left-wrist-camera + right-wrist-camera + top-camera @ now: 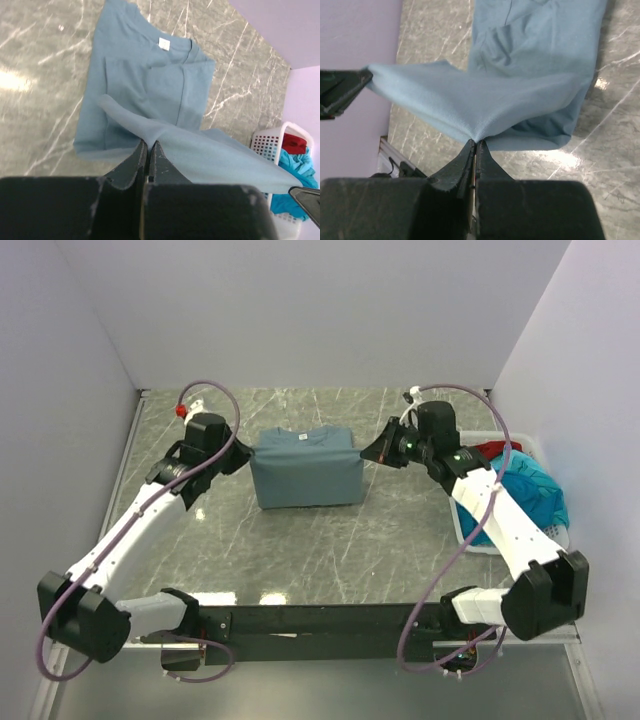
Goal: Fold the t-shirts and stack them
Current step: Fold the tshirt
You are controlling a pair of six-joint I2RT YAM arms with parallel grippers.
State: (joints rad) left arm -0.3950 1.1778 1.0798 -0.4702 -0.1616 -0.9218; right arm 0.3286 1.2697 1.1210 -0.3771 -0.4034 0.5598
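Three pale walls (300, 310), grey marbled tabletop (330, 550) under grey-blue t-shirt (305, 472)

Grey marbled tabletop (330, 550), pale lilac walls (320, 310), glossy reflections.

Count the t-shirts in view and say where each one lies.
3. The grey-blue t-shirt lies on the table, pinched by the left claw and right claw; a turquoise t-shirt and a red t-shirt sit in the white basket on the right. More may be hidden underneath.
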